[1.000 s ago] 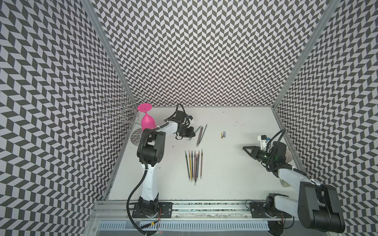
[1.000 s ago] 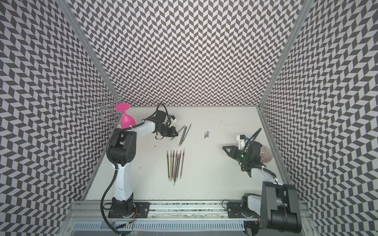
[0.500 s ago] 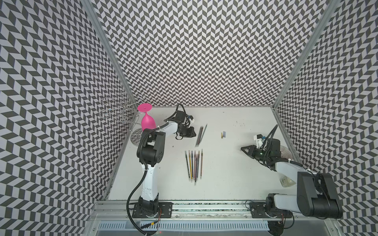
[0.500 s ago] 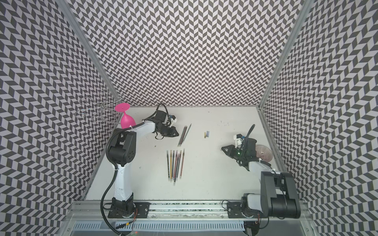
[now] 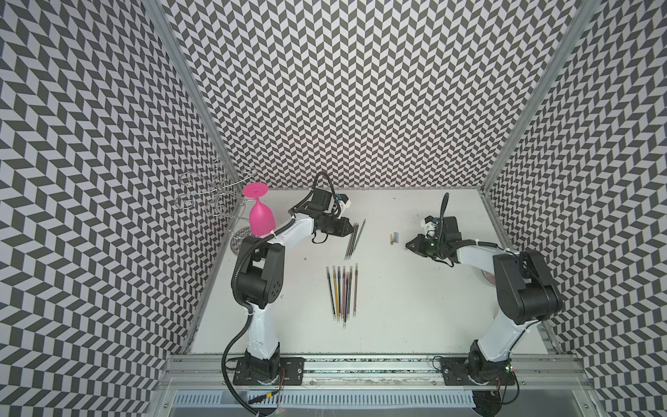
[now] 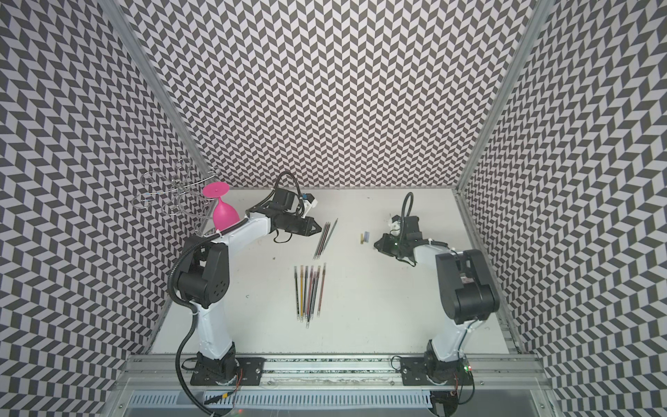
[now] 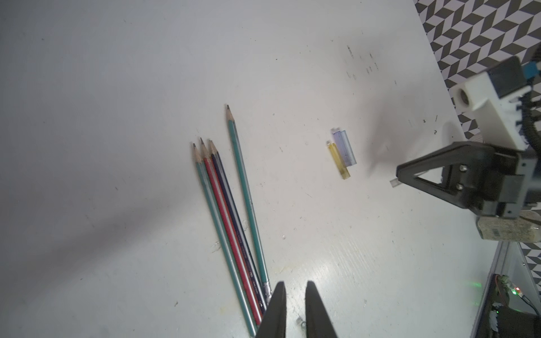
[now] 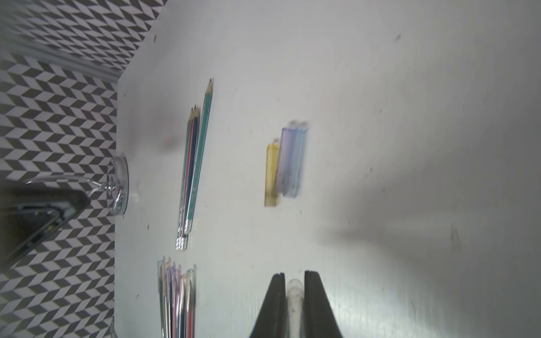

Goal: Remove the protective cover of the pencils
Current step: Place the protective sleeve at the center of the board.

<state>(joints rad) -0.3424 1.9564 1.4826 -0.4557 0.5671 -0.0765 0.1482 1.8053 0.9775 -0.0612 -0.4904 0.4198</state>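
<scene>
Several sharpened pencils with bare tips (image 5: 352,240) (image 6: 323,240) (image 7: 231,222) (image 8: 191,172) lie fanned at the back left. A row of pencils with clear covers on their tips (image 5: 343,292) (image 6: 310,292) (image 8: 177,298) lies mid-table. A yellow cover (image 7: 338,160) (image 8: 271,175) and a bluish cover (image 7: 345,147) (image 8: 291,161) lie loose side by side. My right gripper (image 5: 408,244) (image 6: 375,244) (image 8: 294,276) hovers just right of them, shut on a clear protective cover (image 8: 293,292). My left gripper (image 5: 352,228) (image 6: 319,228) (image 7: 294,292) sits by the bare pencils' eraser ends, jaws nearly together, holding nothing.
A pink goblet (image 5: 260,216) hangs upside down from a wire rack (image 5: 213,195) at the back left corner, with a glass base (image 8: 120,187) at the table's edge there. A plate (image 5: 485,278) sits partly hidden behind the right arm.
The right arm has swung from near the right wall back and inward to the loose covers, carrying the clear cover. The left arm has lifted its gripper a little.
</scene>
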